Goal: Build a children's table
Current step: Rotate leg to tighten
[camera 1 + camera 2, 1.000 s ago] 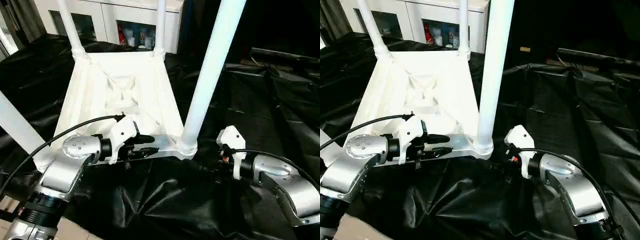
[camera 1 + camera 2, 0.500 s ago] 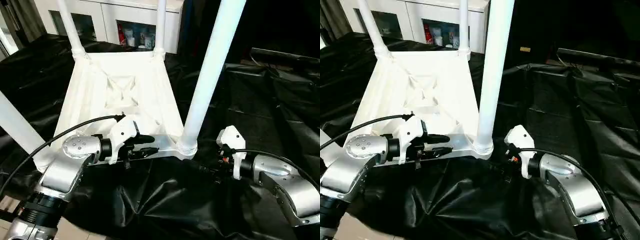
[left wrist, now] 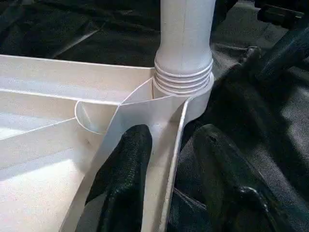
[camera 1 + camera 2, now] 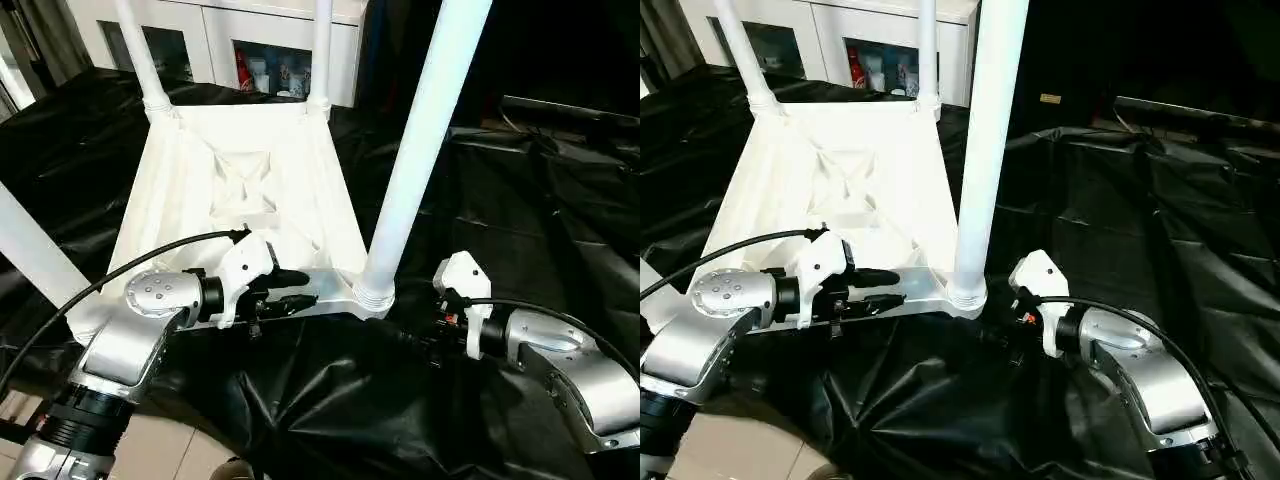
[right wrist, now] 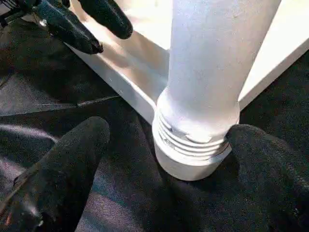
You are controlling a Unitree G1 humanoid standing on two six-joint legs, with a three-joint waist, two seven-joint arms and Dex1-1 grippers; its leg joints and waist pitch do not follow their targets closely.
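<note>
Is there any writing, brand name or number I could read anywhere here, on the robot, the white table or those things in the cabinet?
None can be read.
Bottles and boxes in the cabinet: they may bear labels, too small and blurred to read.
Table top and legs: plain white, no markings.
Robot forearms: no lettering visible.

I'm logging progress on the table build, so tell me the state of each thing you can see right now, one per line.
Table top: upside down on the black sheet, ribbed underside facing up.
Near right leg: upright in its corner socket, some thread rings showing at the base.
Two far legs: upright in their sockets.
Near left leg: standing at its corner.
Left hand: partly open, fingers either side of the table top's near rim.
Right hand: open, fingers either side of the leg's base.
Black sheet: spread out, wrinkled.
</note>
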